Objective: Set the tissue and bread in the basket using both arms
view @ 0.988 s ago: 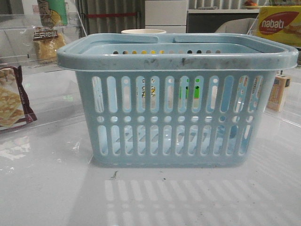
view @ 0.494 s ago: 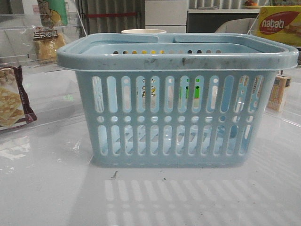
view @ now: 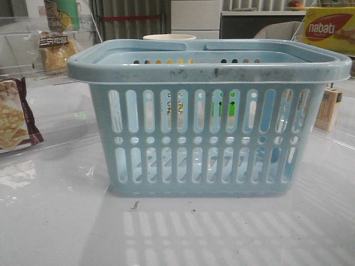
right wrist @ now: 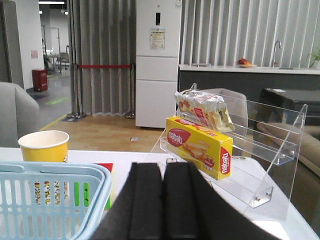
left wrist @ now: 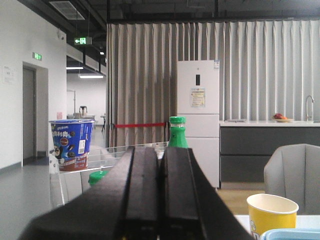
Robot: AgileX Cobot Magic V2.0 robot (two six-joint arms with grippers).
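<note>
The light-blue basket [view: 208, 66] stands in the middle of the table and fills the front view. Its rim also shows in the right wrist view [right wrist: 50, 175] and at the corner of the left wrist view [left wrist: 292, 234]. The bread [view: 57, 55], in a clear bag with a dark label, sits on a clear shelf at the far left. The tissue is on the clear shelf at the right, above the yellow nabati box. Neither gripper shows in the front view. My left gripper [left wrist: 160, 150] is shut and empty, held up facing the room. My right gripper [right wrist: 163, 167] is shut and empty, to the right of the basket.
A maroon-edged cracker packet [view: 12, 119] lies at the left. A yellow cup [view: 169, 37] stands behind the basket. A yellow nabati box [view: 327, 27] sits on a clear shelf [right wrist: 270, 150] at the right, with a small box [view: 328, 108] below. A green bottle [left wrist: 177, 134] stands at the left.
</note>
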